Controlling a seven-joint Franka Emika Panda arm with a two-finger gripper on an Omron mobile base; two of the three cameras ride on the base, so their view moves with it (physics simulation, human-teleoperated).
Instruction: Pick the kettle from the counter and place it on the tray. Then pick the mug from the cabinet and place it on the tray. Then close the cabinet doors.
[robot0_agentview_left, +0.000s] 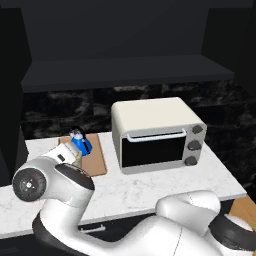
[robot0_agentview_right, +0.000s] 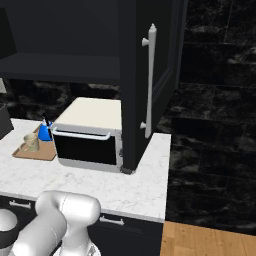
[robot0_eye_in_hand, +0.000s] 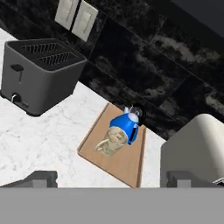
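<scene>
The blue kettle (robot0_eye_in_hand: 124, 124) stands on the wooden tray (robot0_eye_in_hand: 127, 162), and the beige mug (robot0_eye_in_hand: 113, 141) sits right in front of it, touching or nearly so. My gripper (robot0_eye_in_hand: 112, 179) hangs above and short of the tray, open, with nothing between its fingers (robot0_eye_in_hand: 41, 177). From the base, the kettle (robot0_agentview_left: 80, 142) and tray (robot0_agentview_left: 96, 161) lie left of the toaster oven, and my arm hides most of the mug (robot0_agentview_left: 76, 159). The right base view has the kettle (robot0_agentview_right: 45, 132), mug (robot0_agentview_right: 31, 142) and tray (robot0_agentview_right: 35, 153) at far left. The cabinet (robot0_agentview_left: 125, 72) is open; its right door (robot0_agentview_right: 162, 75) swings outward, silver handle (robot0_agentview_right: 148, 80) facing me.
A white toaster oven (robot0_agentview_left: 157, 132) stands on the marble counter (robot0_agentview_left: 165, 185) right of the tray. A grey toaster (robot0_eye_in_hand: 39, 74) sits to the tray's left, below two wall switches (robot0_eye_in_hand: 78, 17). Dark drawers (robot0_agentview_right: 120, 222) run under the counter.
</scene>
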